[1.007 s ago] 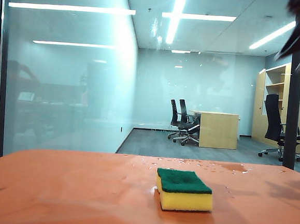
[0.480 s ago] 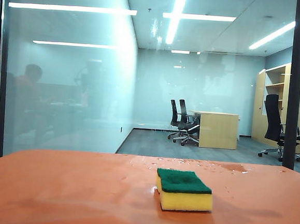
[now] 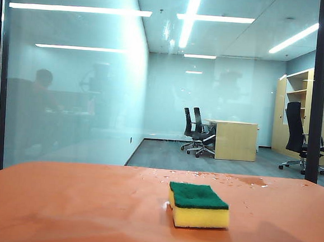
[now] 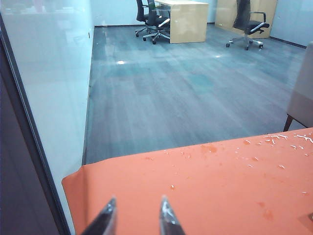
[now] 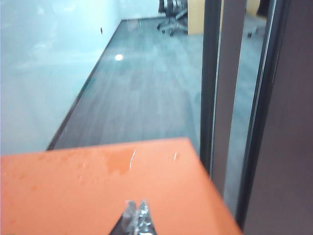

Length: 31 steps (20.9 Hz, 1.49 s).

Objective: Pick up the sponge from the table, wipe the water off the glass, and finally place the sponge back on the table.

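Observation:
The sponge (image 3: 198, 205), dark green over yellow foam, lies flat on the orange table (image 3: 60, 202), right of the middle, with nothing touching it. Behind the table stands the glass (image 3: 69, 91), with faint whitish streaks of water (image 3: 168, 29) high up. Neither gripper shows in the exterior view. In the left wrist view my left gripper (image 4: 138, 211) hangs open over the table's far left corner (image 4: 78, 178), nothing between its fingers. In the right wrist view my right gripper (image 5: 136, 206) is shut and empty, above the table near its far right corner (image 5: 188, 147).
Small droplets and wet patches (image 3: 241, 180) dot the table's far edge, also seen as droplets (image 4: 281, 138) in the left wrist view. Dark vertical frames (image 5: 211, 83) stand close beside the table's right corner. Beyond the glass are a wooden desk (image 3: 236, 140) and office chairs.
The dark arm at the top right of the exterior view a second ago has left that view. The sponge has not moved.

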Motion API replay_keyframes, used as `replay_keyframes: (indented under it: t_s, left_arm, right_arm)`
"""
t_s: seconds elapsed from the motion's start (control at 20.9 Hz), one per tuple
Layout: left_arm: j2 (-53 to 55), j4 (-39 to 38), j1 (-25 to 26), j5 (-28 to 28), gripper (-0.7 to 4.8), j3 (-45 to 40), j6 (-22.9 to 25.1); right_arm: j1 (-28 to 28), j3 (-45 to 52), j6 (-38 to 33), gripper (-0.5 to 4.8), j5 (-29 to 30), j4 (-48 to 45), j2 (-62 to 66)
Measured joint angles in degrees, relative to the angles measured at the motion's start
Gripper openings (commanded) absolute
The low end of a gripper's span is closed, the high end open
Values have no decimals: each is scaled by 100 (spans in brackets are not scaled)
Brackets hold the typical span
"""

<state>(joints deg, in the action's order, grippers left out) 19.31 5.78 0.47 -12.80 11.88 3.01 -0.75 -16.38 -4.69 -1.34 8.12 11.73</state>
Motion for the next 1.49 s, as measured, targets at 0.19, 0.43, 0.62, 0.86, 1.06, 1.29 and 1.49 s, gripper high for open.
replay_keyframes:
  t_s: [0.19,0.43,0.62,0.86,1.06,1.29,1.49]
  left_arm:
    - [2,-2,0,11,-6,-35,2]
    - [0,61,-2,214,-6,-378,-2]
    - [-2,348,-2,247,-6,-691,0]
    - [-9,584,-2,256,-6,-861,0]
    - [-9,767,-2,258,-6,-1082,2]
    - [-17,988,-2,256,-6,-1158,129]
    - [-42,1054,-2,238,-6,-1158,133]
  right_arm:
    - [0,636,-133,-9,-2,-92,-688]
    - [0,1108,-142,-9,-4,-13,-1150]
    - [0,1322,-140,-9,-4,-4,-1158]
    - [-2,1502,-138,-9,-2,39,-1158]
    - [-2,1532,-133,-9,-2,44,-1158]
    - [-2,1537,-98,-9,0,55,-1158]
    - [-2,1537,-98,-9,0,92,-1158]
